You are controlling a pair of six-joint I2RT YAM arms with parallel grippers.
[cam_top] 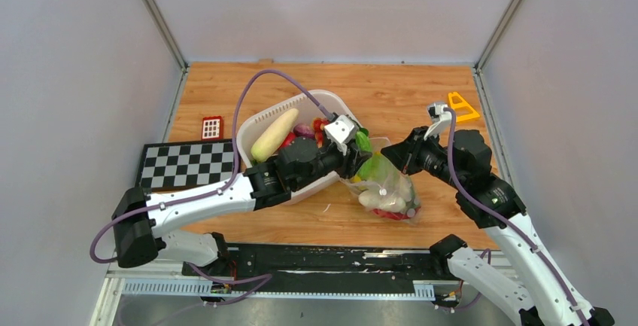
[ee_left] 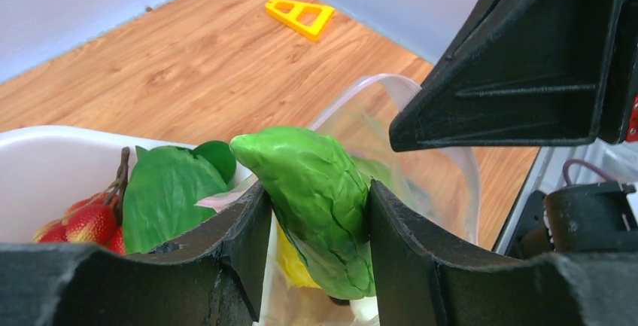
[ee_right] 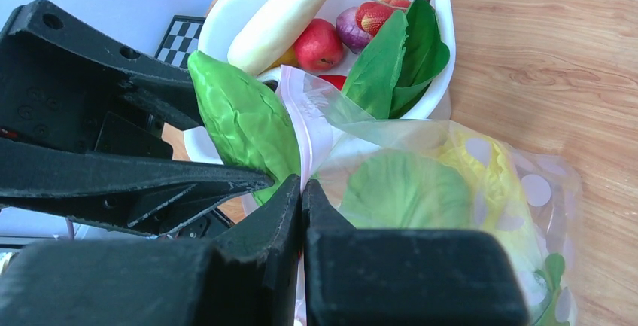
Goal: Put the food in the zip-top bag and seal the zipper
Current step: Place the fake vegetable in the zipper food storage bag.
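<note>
Left hand (ee_left: 320, 254) has the green leafy plastic piece (ee_left: 316, 198) pinched between its two black fingers, right at the mouth of the clear zip-top bag with pale pink spots (ee_right: 481, 183). Both wrist views show that grip; from above, the arm partly covers it. The right wrist view gives the other half: right hand (ee_right: 302, 190) clamped tight on the bag's rim, where the pale pink zipper strip (ee_right: 310, 126) runs into the fingers. Through the plastic it shows a yellow cabbage (ee_right: 489, 164) and a round green leaf (ee_right: 406, 190). Overhead, the bag hangs over the wooden worktop (cam_top: 391, 96) just beside the white plastic tub (cam_top: 259, 120), long white radish (cam_top: 274, 135) inside it. A yellow plastic triangle (cam_top: 461, 105) sits well apart, far right. The small red tile with a white grid (cam_top: 212, 126) is too small to read. The bag's far end is cut off in the right wrist view.
</note>
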